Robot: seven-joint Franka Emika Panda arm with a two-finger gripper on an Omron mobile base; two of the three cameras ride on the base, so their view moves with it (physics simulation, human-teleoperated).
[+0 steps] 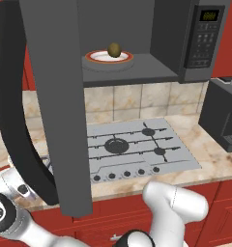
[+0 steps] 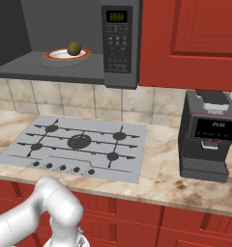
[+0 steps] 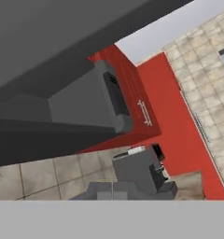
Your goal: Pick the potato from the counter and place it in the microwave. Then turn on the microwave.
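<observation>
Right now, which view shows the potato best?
The left base view: the potato sits large and unblocked on the plate inside the open microwave. The right base view shows it about the same size; the hand view doesn't help.

Both base views face the cooktop [image 1: 132,147] and microwave [image 2: 119,43]; hand view rolls sideways.

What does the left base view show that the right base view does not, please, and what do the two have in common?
Left base view alone: the microwave's open door, swung out towards the camera, with its dark curved handle.
Right base view alone: more of the red wall cabinet right of the microwave, and the full front of the black appliance with its lit panel.
Both: the potato resting on the white red-rimmed plate inside the microwave, the keypad with green display, the grey cooktop and the beige counter.
</observation>
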